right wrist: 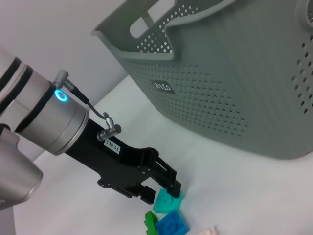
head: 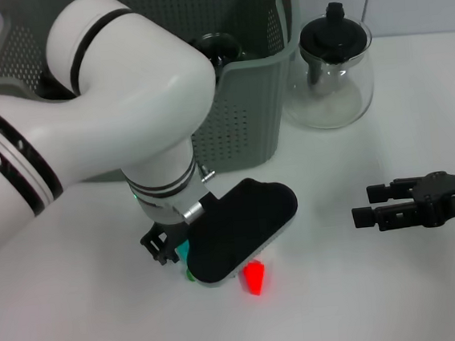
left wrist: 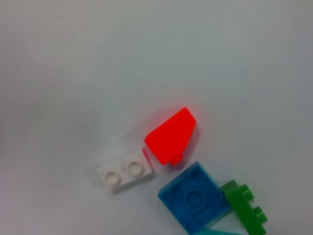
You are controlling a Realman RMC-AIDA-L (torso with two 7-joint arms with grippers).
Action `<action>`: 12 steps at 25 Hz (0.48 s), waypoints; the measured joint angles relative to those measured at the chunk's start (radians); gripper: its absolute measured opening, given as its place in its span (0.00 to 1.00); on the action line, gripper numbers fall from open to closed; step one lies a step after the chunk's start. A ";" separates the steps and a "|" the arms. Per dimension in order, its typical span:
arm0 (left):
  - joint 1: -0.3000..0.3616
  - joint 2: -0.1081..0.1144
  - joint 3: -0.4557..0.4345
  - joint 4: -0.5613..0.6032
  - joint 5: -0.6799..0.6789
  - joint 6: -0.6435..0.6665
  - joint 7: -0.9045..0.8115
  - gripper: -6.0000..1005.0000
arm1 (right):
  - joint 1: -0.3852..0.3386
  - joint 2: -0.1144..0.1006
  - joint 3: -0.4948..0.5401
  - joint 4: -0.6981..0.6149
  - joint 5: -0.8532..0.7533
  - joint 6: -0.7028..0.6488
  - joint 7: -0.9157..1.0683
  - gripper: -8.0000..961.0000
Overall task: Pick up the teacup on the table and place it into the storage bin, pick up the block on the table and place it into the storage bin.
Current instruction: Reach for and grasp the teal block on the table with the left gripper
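While our left hand [right wrist: 164, 188] hangs low over the block cluster [left wrist: 195, 191] on the desk [head: 385, 300] before the storage bin [head: 246, 112], touching a teal block [right wrist: 167, 200], grip unreadable, our right hand [head: 364, 206] idles open, well apart.

Left hand [head: 171, 252] low over teal block

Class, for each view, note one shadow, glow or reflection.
Head view: the red block glows with a halo beside the left pincer; the right pincer idles at right. Left wrist view: soft shadows edge the white block. Right wrist view: a blue ring light shines on the left arm.
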 joint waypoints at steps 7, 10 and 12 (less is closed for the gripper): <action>-0.011 0.000 0.023 -0.016 -0.013 -0.015 0.000 0.50 | 0.000 0.001 0.000 0.000 0.000 0.000 -0.005 0.92; -0.017 0.000 0.028 -0.024 -0.014 -0.017 0.000 0.48 | 0.000 0.001 0.000 0.000 0.000 0.000 -0.007 0.92; -0.021 0.000 0.032 -0.033 -0.015 -0.021 -0.002 0.48 | 0.000 0.001 0.000 0.000 0.000 0.000 -0.008 0.92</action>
